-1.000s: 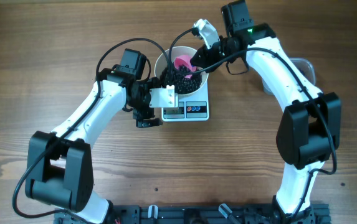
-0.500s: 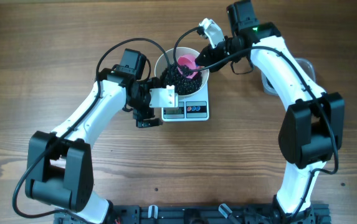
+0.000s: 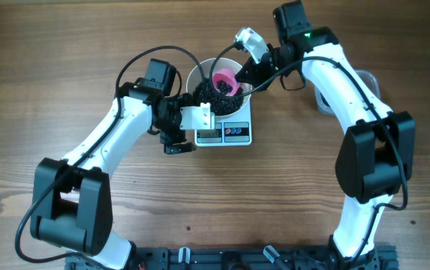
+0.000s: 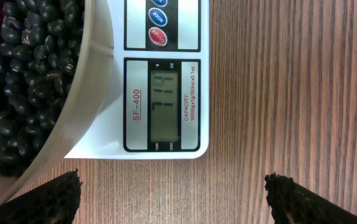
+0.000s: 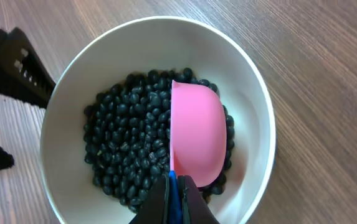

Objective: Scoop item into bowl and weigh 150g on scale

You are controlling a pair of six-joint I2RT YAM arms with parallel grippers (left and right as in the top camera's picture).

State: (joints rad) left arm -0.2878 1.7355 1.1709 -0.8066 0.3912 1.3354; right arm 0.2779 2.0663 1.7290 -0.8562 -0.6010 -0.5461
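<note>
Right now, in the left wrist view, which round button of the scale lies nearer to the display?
The red button; the blue button sits beyond it, farther from the display.

Slid the small pink plastic scoop (image 3: 224,78) slightly toward the right side of the round white bowl (image 3: 193,75) and turned it, so more pink now shows above the shiny black beans (image 3: 213,94).

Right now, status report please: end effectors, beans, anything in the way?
Left end effector open, at scale front. Right end effector shut on scoop, over beans in bowl. Bowl on scale. Nothing in the way.
</note>
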